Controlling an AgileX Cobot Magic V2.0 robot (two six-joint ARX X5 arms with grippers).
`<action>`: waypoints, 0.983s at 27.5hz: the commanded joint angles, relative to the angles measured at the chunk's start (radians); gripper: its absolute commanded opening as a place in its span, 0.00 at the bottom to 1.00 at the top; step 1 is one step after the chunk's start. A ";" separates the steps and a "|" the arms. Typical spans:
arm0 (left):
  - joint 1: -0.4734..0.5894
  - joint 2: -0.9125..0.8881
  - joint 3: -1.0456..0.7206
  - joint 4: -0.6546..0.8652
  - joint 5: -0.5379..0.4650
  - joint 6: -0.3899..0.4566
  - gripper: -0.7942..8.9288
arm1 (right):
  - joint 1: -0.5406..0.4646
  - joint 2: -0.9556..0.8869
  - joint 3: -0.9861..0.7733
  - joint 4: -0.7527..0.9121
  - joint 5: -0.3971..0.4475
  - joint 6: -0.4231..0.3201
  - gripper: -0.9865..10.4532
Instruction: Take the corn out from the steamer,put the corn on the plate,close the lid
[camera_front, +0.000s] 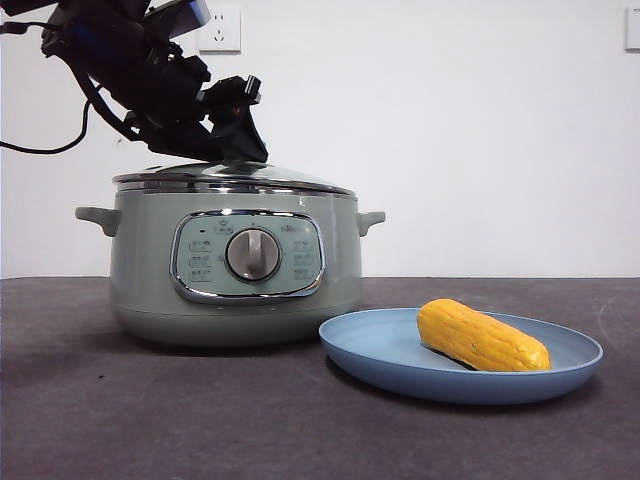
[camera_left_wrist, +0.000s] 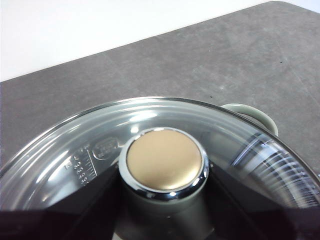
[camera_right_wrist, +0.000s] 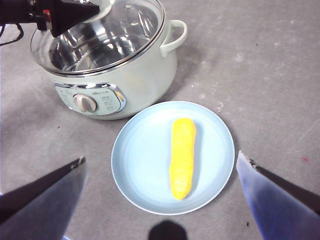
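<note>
on the plate (camera_right_wrist: 131, 165) the corn (camera_right_wrist: 182, 156) already lies, so that part looks done. what's left is the lid (camera_front: 232, 177), which sits on the steamer (camera_front: 232, 270) rim and appears closed or nearly so. the left gripper (camera_front: 235, 125) is at the knob (camera_left_wrist: 164, 160); i cannot tell whether it pinches or has let go. through the glass the steamer shows only a bare metal pot. the right gripper (camera_right_wrist: 160, 200) hangs above the plate, jaws spread wide, holding nothing.

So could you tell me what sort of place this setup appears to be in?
Probably a lab bench staged as a kitchen: a steamer and a plate stand on a grey table before a bare white wall with a socket.
</note>
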 joint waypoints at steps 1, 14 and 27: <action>0.002 0.018 0.008 0.040 0.008 0.011 0.07 | 0.001 -0.002 -0.010 0.003 0.002 0.007 0.53; 0.002 0.035 0.008 0.061 0.009 0.011 0.07 | 0.001 -0.002 -0.010 0.003 0.002 0.007 0.53; 0.009 0.036 0.008 -0.067 0.010 0.007 0.56 | 0.001 -0.002 -0.010 0.003 0.000 0.007 0.53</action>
